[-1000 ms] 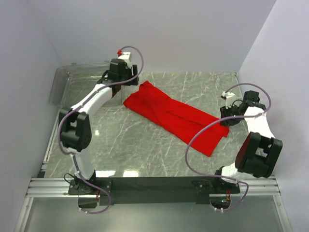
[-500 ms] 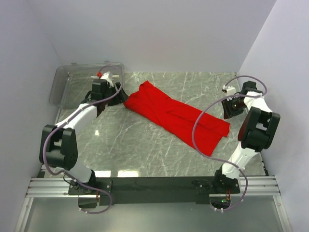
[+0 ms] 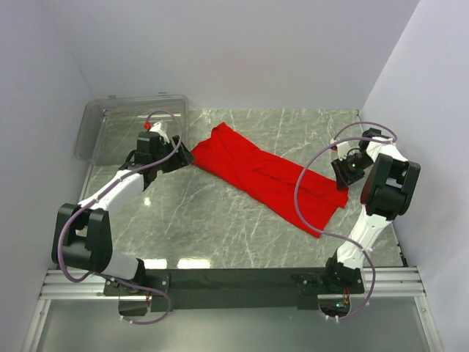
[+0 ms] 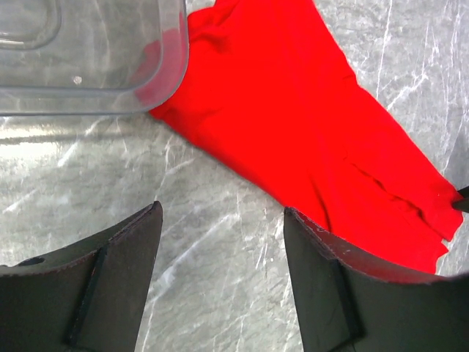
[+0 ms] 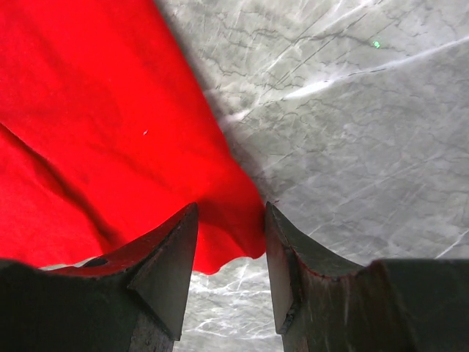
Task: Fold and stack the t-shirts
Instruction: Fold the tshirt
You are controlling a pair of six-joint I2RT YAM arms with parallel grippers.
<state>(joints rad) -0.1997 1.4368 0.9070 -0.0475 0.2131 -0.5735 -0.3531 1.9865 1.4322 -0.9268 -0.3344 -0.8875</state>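
T-shirt [image 3: 264, 176]: single red one, flat on table [image 3: 212, 220], already narrowed to long strip. One end just ahead-right of left gripper [image 4: 220, 213], jaws wide apart, empty; clear bin [image 4: 88, 59] ahead-left. Other end's corner under right gripper [image 5: 231, 209], jaws partly apart, not pinching. Judgement: crosswise folds and stacking remain.

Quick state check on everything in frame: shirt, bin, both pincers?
red t-shirt: folded into a long strip, lying flat on the table, not gripped.
clear bin: sitting at the table's far-left corner, by the shirt's end.
left pincer: open, empty, over marble beside the shirt.
right pincer: open, shirt's corner showing between its fingers, not clamped.
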